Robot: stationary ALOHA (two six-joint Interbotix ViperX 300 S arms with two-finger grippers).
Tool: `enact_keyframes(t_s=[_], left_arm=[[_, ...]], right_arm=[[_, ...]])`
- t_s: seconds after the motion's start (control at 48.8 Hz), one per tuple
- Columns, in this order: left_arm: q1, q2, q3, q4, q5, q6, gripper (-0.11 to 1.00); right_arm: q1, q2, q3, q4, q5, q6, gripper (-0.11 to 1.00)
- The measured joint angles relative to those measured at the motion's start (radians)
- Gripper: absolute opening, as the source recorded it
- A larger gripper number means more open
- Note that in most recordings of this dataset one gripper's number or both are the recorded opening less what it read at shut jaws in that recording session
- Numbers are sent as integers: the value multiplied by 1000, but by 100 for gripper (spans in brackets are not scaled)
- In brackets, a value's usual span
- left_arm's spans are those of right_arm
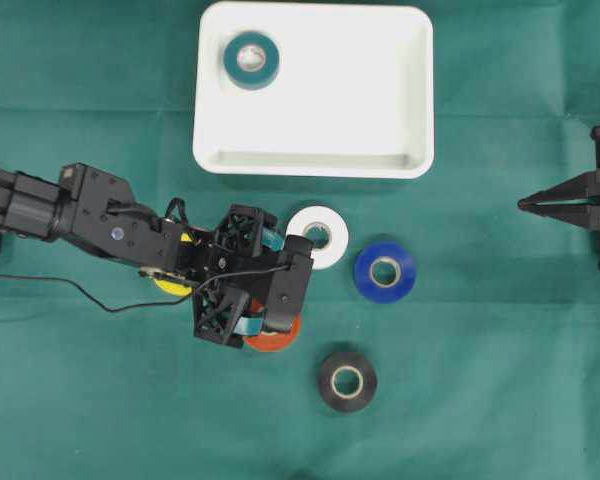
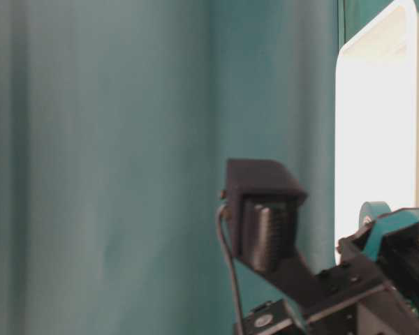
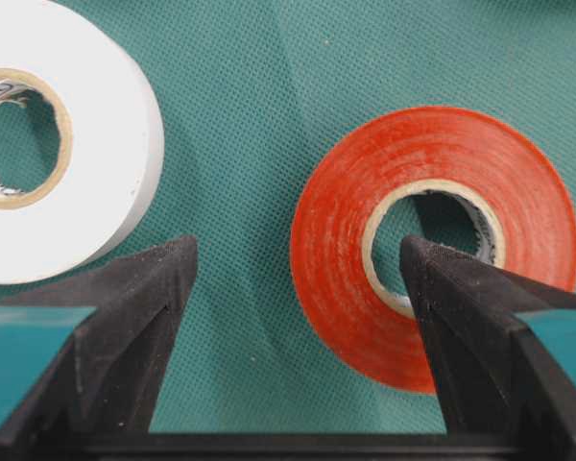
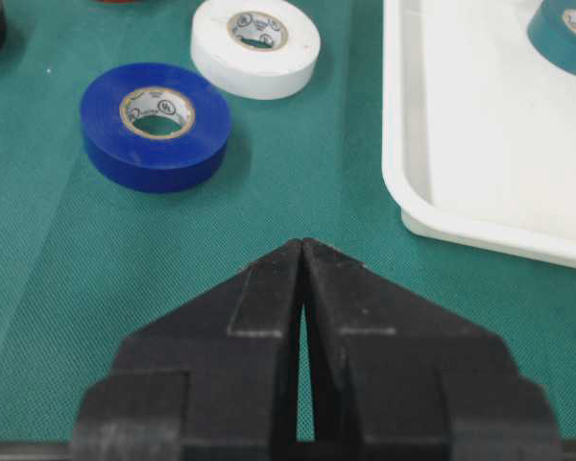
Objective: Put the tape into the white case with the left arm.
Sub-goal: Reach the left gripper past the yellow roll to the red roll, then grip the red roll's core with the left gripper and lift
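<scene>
Overhead exterior view: the white case (image 1: 314, 90) lies at the upper centre of the frame on the green-covered counter (image 1: 500, 380), and a teal tape roll (image 1: 251, 60) sits flat inside it near its upper left corner. Below the case, loose rolls rest on the cloth: a white roll (image 1: 318, 236) just under the case's lower rim, a blue roll (image 1: 385, 271) to its right, a black roll (image 1: 346, 380) lower down, and a red roll (image 1: 272, 338) partly covered by the left arm (image 1: 70, 210). A yellow roll (image 1: 173, 283) peeks out from under that arm's wrist. The arm reaches in from the left edge, with a thin black cable (image 1: 70, 288) trailing below it.

In the left wrist view, the left pincer (image 3: 298, 264) stands wide. Its right-hand finger (image 3: 461, 317) covers part of the red roll's (image 3: 432, 245) core hole, while the left-hand finger (image 3: 134, 317) is over bare cloth between the red roll and the white roll (image 3: 58, 134). Whether the fingers touch the red roll cannot be told; nothing is gripped.

At the right edge of the overhead view, the right pincer (image 1: 525, 204) points left, well apart from the rolls. The right wrist view shows its fingers (image 4: 259, 288) pressed together with only a thin seam between them, holding nothing, with the blue roll (image 4: 156, 125), white roll (image 4: 255, 46) and the case's corner (image 4: 408, 206) ahead of it.
</scene>
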Motion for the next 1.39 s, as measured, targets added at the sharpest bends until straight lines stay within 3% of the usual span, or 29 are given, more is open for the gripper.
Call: enact_keyframes(t_s=[0.471,0.553,0.697,0.738,1.127,1.393], left_arm=[[-2,29,-17,-2,-11,3,82],[-2,29,-17,-2,-14,3,71],[-8,29,-15,-2,-12,5,31],[-8,29,-17,-2,-14,3,26],[-11,18,-15,-2,6,2,26],[-43,-95,-15,-2,86,5,26]], right_arm=[[0,0,0,0,0,0,-9],[0,0,0,0,0,-2,-9],[0,0,-2,0,0,0,-9],[0,0,0,0,0,-2,-9],[0,0,0,0,0,0,-9],[0,0,0,0,0,-2,-9]])
